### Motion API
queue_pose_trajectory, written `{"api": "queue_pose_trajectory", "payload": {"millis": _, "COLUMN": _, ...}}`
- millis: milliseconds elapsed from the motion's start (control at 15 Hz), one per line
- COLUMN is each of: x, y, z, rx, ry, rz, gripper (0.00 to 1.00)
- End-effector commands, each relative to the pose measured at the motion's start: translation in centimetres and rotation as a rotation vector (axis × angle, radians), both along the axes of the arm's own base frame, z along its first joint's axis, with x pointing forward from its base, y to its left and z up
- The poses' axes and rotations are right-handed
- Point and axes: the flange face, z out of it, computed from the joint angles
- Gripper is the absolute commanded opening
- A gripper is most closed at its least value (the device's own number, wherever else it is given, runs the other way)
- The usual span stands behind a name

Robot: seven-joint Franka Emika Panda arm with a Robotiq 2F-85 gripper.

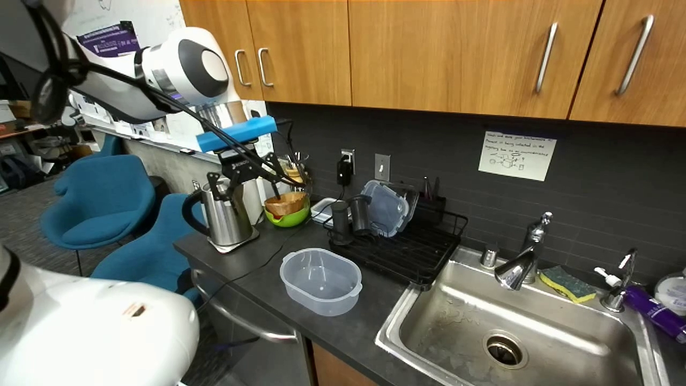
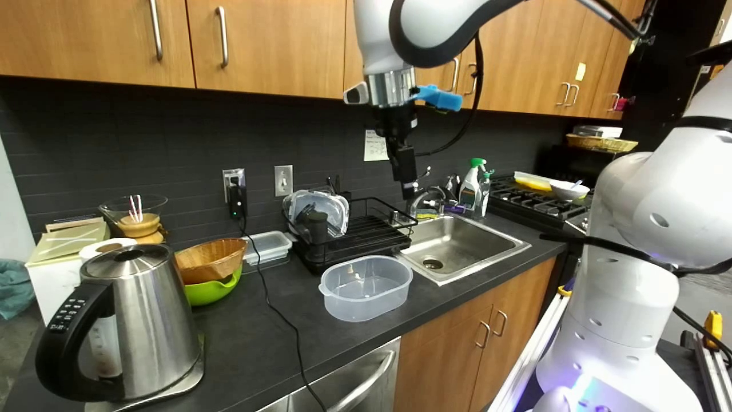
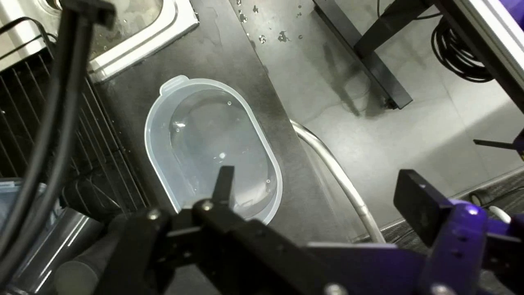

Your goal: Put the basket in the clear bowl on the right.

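- At the far left of an exterior view, the kettle (image 2: 146,320) is stood upright on the counter (image 2: 246,343), its black handle turned to the left.
- Just beyond it, the basket (image 2: 211,260) is set in the green bowl (image 2: 209,293), with its upper part raised above that bowl's rim; both are partly hidden by the kettle.
- The cord (image 2: 297,343) is led from the outlet (image 2: 229,174) down across the counter and over its front edge.
- The box (image 2: 269,245), see-through, is laid between the basket and the rack (image 2: 372,232).
- At the rack's left end, a see-through container (image 2: 338,213) and dark cups (image 2: 317,226) are held.
- In front of the rack and just beside it, the clear bowl (image 2: 366,306) is stood upright on the counter, well apart from the basket.
- The gripper (image 3: 319,192) is held in the air, pointed downward, well apart from the basket; its fingers are spread wide from each other, and in the wrist view part of the clear bowl is covered by one of them.
- To the right of the rack, the sink (image 2: 477,240) is let into the counter; in an exterior view, the faucet (image 1: 517,268) and the sponge (image 1: 568,284) are seen along its back ledge.
- Farther right, the bottles (image 2: 472,186) are stood upright near the stove (image 2: 526,200), on which a white bowl (image 2: 569,190) is placed.
- The far right is filled by the arm (image 2: 635,274).
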Motion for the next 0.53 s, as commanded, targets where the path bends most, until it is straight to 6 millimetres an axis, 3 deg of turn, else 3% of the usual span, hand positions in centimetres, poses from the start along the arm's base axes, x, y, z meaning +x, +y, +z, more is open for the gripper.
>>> {"api": "queue_pose_trajectory", "payload": {"millis": 0, "x": 2.7, "y": 1.2, "z": -1.1, "rx": -0.014, "ry": 0.064, "rz": 0.093, "gripper": 1.00}}
{"api": "queue_pose_trajectory", "payload": {"millis": 467, "x": 6.0, "y": 5.2, "z": -3.1, "rx": -0.061, "ry": 0.153, "rz": 0.269, "gripper": 1.00}}
